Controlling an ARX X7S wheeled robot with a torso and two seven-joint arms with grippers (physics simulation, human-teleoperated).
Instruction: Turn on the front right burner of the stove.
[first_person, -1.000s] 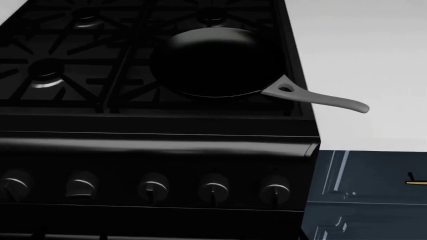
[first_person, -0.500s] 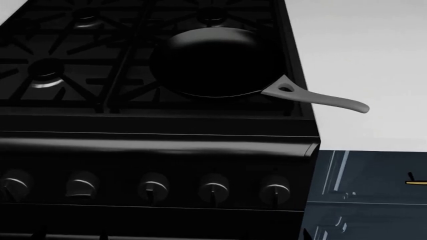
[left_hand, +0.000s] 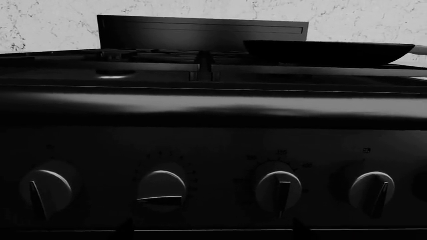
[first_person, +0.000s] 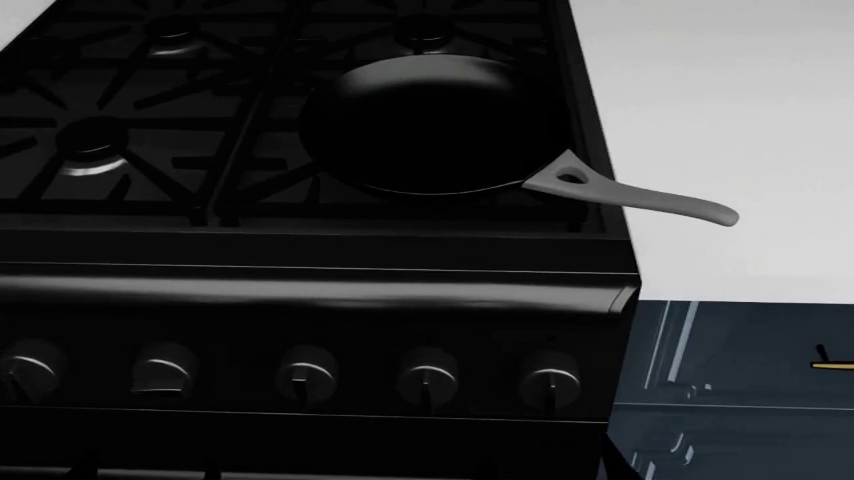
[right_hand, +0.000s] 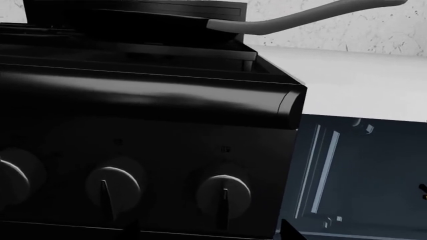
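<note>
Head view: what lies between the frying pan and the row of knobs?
The stove's rounded front bar lies between the frying pan and knobs.

Three views on one stove front, one from above and two from low down.

The head camera looks forward and down over the stove (first_person: 307, 250), taking in the frying pan (first_person: 427, 125) and all five knobs. Both wrist cameras sit low and close ahead of the knob panel, facing it and tilted slightly upward (the pan shows edge-on in the left one). The right wrist view shares the rightmost knob (right_hand: 225, 192) and the blue-grey cabinet (right_hand: 353, 175) with the head view.
</note>
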